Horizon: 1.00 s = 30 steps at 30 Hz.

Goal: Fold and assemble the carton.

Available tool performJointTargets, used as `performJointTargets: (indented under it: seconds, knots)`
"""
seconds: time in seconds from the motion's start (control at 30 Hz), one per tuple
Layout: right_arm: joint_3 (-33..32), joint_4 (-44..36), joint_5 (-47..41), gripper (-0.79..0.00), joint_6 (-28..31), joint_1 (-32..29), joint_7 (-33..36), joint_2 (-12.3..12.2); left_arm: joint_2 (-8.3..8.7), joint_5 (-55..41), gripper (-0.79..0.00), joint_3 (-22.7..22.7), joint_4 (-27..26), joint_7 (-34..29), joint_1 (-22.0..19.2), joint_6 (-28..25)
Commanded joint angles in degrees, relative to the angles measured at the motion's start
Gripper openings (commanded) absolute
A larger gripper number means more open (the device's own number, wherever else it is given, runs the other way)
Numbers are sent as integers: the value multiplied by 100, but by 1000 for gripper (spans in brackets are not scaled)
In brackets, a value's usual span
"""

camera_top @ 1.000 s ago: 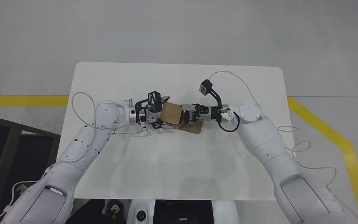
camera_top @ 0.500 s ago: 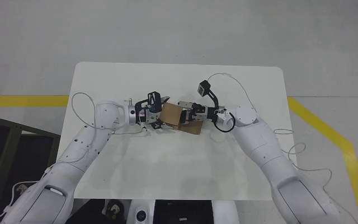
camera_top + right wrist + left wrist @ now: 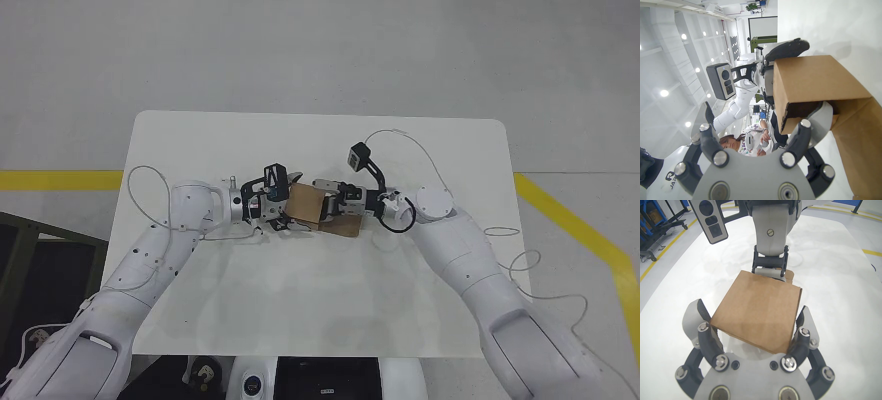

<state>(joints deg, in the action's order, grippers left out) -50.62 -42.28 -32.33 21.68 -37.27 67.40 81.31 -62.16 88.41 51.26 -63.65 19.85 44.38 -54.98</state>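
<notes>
The carton (image 3: 308, 203) lay on the white surface (image 3: 400, 290). It was close to the middle, a little toward 12 o'clock. It was a plain brown box with one flat side facing up. Its long way ran from 9 o'clock to 3 o'clock.

The left gripper (image 3: 280, 201) was at the carton's 9 o'clock end. Its fingers (image 3: 703, 313) were spread wide and the carton sat between them. One pad was on each side of the box, but the left gripper was not holding it. The left arm came in from about 8 o'clock.

The right gripper (image 3: 334, 195) was at the carton's 3 o'clock end, where the box was open. Its fingers were far apart and were not squeezing anything. In the right wrist view one finger (image 3: 820, 113) was poked inside the open end. The other finger (image 3: 706, 113) stuck out in the air, outside the box. The right arm came in from about 4 o'clock.

The two grippers faced each other, with the carton between them.

A flap (image 3: 346, 226) hung off the open end. It lay flat on the surface at the carton's 4 o'clock corner, just below the right gripper in the top view.
</notes>
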Motion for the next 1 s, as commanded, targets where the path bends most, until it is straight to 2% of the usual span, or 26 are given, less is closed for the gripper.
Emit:
performJointTargets:
  seconds: [0.0, 0.57, 0.73, 0.97]
  knots:
    - [7, 46, -17, 0, 3, 13, 17, 16, 0, -4, 0, 2, 2, -6, 2, -2]
    - [-95, 101, -26, 0, -54, 40, 232, 38, -3, -38, 0, 18, 27, -29, 15, -3]
    - [-297, -276, 248, 0, -266, -79, 287, -107, 7, -31, 0, 47, 5, -25, 15, -28]
    - [-926, -1097, 965, 0, -713, -530, 128, -484, 25, -68, 0, 106, -38, -44, 33, -54]
